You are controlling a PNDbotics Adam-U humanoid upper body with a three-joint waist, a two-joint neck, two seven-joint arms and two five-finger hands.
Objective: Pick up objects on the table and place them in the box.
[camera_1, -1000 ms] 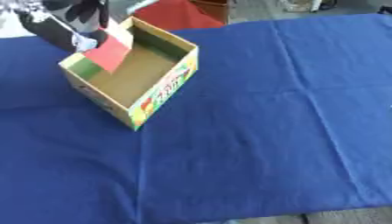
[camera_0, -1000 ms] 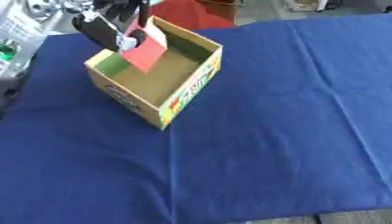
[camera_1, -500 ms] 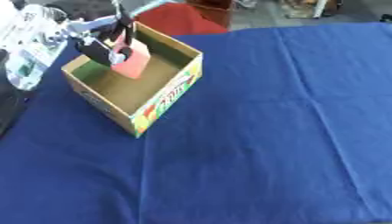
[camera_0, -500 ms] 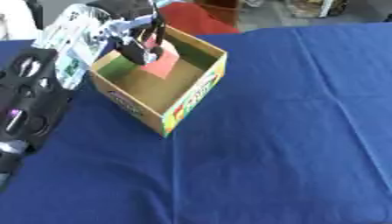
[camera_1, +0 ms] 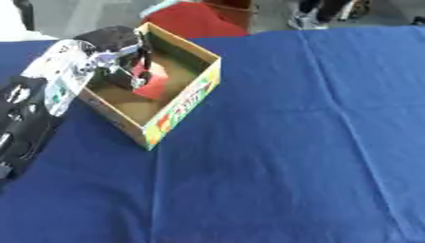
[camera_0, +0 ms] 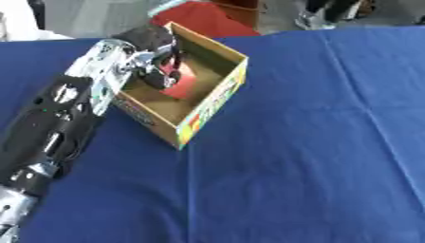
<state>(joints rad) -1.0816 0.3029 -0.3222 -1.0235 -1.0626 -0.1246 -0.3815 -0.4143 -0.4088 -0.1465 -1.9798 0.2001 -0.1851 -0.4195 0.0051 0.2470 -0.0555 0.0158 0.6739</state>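
Note:
An open cardboard box (camera_0: 212,101) with a colourful printed front stands on the blue cloth at the upper left. My left hand (camera_0: 152,40) reaches over the box's left wall from the view's left. Its dark fingers (camera_0: 169,65) are curled down inside on a red block (camera_0: 181,87). That red object sits low in the box, tilted, near the bottom. My right hand shows in neither view.
The blue tablecloth (camera_0: 307,156) covers the whole table. My left forearm (camera_0: 58,118) lies across the table's left side. Something red (camera_0: 199,19) sits beyond the table's far edge, behind the box.
My left hand has carried the red object from above the box's rim down into the box. The arm now reaches farther in, and the whole picture has shifted with the head.

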